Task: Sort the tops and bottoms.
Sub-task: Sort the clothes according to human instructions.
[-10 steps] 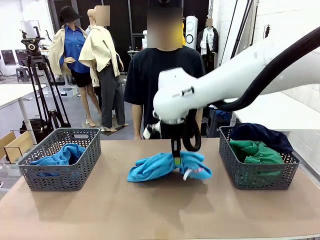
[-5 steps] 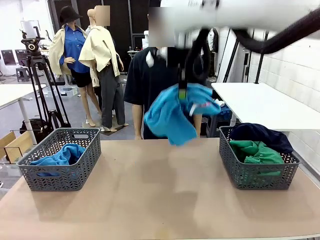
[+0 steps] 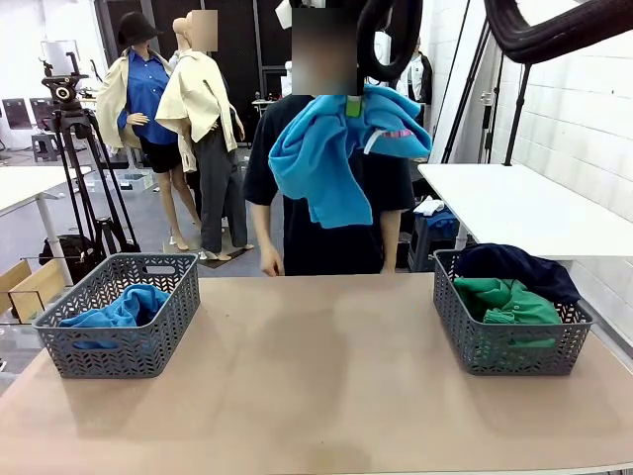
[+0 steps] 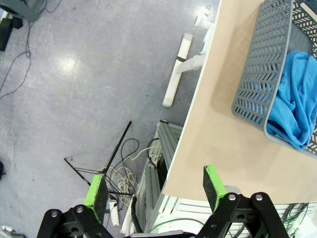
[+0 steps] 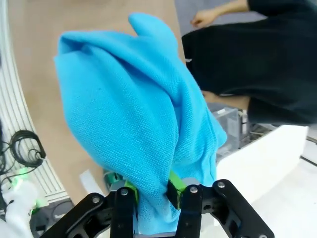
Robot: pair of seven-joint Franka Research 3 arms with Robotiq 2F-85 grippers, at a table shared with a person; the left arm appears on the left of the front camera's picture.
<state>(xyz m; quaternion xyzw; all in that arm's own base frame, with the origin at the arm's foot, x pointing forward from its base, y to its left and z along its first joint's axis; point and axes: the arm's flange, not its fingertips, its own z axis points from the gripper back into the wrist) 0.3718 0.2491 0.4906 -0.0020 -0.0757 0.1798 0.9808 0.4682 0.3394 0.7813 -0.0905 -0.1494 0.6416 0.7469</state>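
Tan table (image 3: 316, 396) in a studio, grey basket at each end, person (image 3: 326, 198) standing at the far side.

Right gripper (image 3: 353, 104) raised high above mid-table, clamped on turquoise bottoms (image 3: 331, 158); cloth hanging in a bunch below and to the left of the gripper, pink tag (image 3: 396, 134) just to its right, all well clear of the tabletop. In the right wrist view, green pads (image 5: 174, 186) pinching the cloth (image 5: 133, 134) between them. Far below and left of that gripper, left basket (image 3: 158, 336) holding blue bottoms (image 3: 124, 307); far below and right, right basket (image 3: 485, 346) holding green top (image 3: 504, 302) with navy top (image 3: 514, 267) behind it. Left gripper (image 4: 156, 188) spread apart, gripping nothing, over the table's edge; basket (image 4: 257, 79) with blue cloth (image 4: 297, 99) well beyond its fingertips.
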